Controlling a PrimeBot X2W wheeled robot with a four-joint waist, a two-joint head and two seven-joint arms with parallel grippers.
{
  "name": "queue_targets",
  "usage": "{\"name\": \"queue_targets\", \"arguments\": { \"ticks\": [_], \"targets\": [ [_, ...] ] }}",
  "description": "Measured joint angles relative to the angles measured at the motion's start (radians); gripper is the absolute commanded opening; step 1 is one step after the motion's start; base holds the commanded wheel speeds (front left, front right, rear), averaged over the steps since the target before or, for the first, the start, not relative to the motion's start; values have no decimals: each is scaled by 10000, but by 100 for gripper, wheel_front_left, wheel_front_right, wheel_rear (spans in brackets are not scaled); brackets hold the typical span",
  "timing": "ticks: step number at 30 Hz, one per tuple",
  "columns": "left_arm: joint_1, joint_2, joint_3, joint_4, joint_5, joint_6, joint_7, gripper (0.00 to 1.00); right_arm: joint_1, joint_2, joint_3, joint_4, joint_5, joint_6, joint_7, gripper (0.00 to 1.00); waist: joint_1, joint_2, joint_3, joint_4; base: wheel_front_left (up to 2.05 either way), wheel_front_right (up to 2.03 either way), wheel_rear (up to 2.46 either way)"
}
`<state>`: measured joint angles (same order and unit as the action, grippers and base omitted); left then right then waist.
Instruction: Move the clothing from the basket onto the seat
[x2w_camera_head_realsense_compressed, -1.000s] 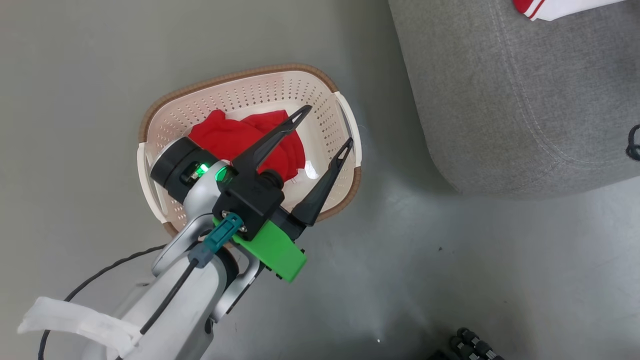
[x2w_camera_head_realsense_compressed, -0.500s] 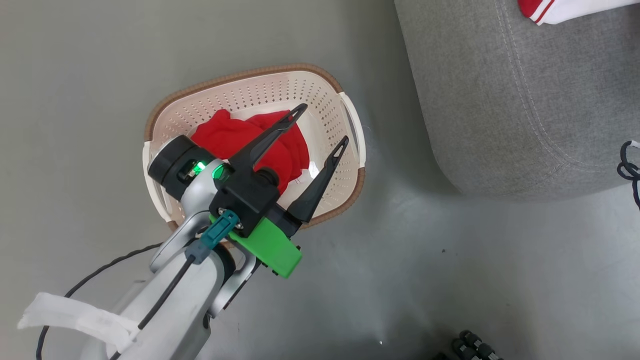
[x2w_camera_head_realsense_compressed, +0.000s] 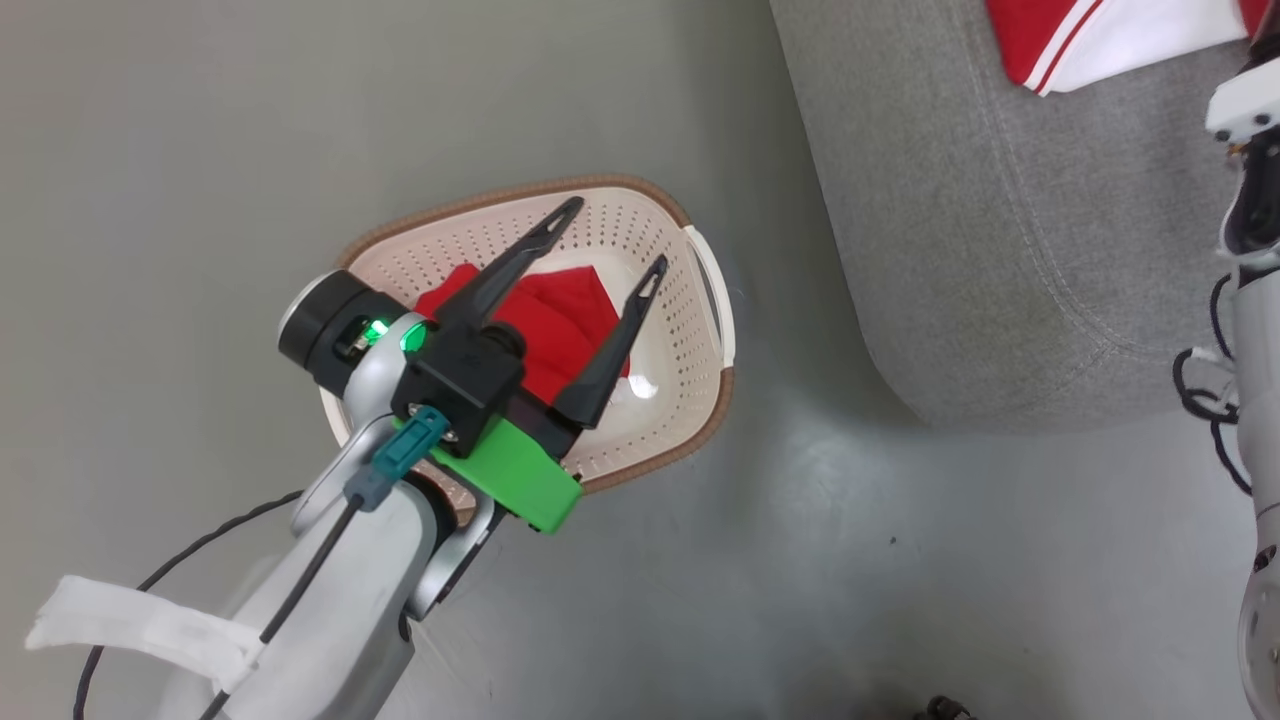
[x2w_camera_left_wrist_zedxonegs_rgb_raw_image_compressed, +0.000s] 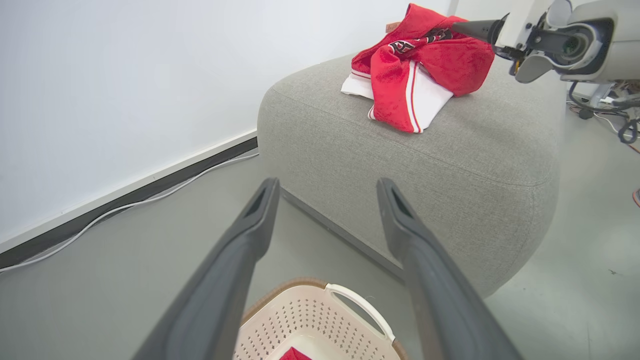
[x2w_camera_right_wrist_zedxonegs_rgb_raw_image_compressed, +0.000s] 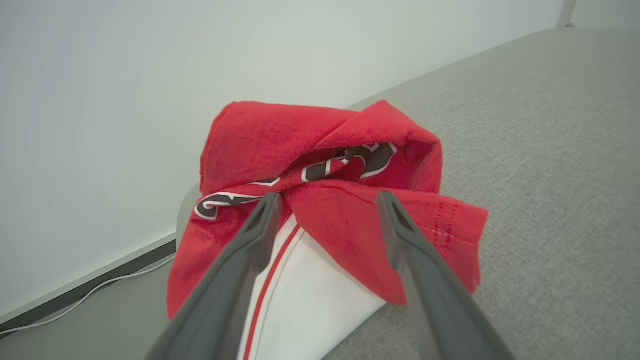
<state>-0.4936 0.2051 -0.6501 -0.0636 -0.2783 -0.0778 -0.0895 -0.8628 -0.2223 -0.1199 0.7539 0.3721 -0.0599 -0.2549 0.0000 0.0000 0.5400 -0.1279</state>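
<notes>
One red garment (x2w_camera_head_realsense_compressed: 555, 320) lies crumpled inside the cream basket (x2w_camera_head_realsense_compressed: 520, 195) on the floor. My left gripper (x2w_camera_head_realsense_compressed: 617, 235) hangs open above the basket, its fingers spread over the garment and holding nothing. From the left wrist, the basket (x2w_camera_left_wrist_zedxonegs_rgb_raw_image_compressed: 310, 315) is just below the open left gripper (x2w_camera_left_wrist_zedxonegs_rgb_raw_image_compressed: 327, 185). The other garment (x2w_camera_head_realsense_compressed: 1090, 35), red with white panels and black lettering, rests on the grey seat (x2w_camera_head_realsense_compressed: 980, 250). My right gripper (x2w_camera_right_wrist_zedxonegs_rgb_raw_image_compressed: 328, 197) is open, its fingertips close to this garment (x2w_camera_right_wrist_zedxonegs_rgb_raw_image_compressed: 325, 145), holding nothing. The right arm (x2w_camera_head_realsense_compressed: 1250, 200) stands over the seat's right part.
The basket stands on bare grey floor left of the seat's rounded corner. A white wall with a dark baseboard and a white cable (x2w_camera_left_wrist_zedxonegs_rgb_raw_image_compressed: 125, 210) runs behind. Black cables (x2w_camera_head_realsense_compressed: 1205, 390) hang by the right arm.
The head camera has shifted, bringing in the right arm and more of the garment on the seat. My open left gripper has stayed above the basket, barely moving.
</notes>
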Motion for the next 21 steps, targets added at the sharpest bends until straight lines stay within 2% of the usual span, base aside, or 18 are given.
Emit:
{"name": "queue_targets", "arguments": {
  "ticks": [10, 12, 21],
  "targets": [
    [510, -98, 627, 688, -311, 502, -520, 100, 977, 244, 495, -782, -706, 527, 0, 100, 0, 0, -914, 214, 0, 0, 0],
    [748, -140, 865, 894, -399, 717, -673, 100, 1244, 393, 546, -1149, -765, 704, 0, 100, 0, 0, -1228, 307, 0, 0, 0],
    [1401, -173, 1801, 1231, -863, 1463, -978, 100, 2254, 945, 1085, -2265, -1319, 1041, 0, 100, 0, 0, -2165, 617, 0, 0, 0]
  ]
}}
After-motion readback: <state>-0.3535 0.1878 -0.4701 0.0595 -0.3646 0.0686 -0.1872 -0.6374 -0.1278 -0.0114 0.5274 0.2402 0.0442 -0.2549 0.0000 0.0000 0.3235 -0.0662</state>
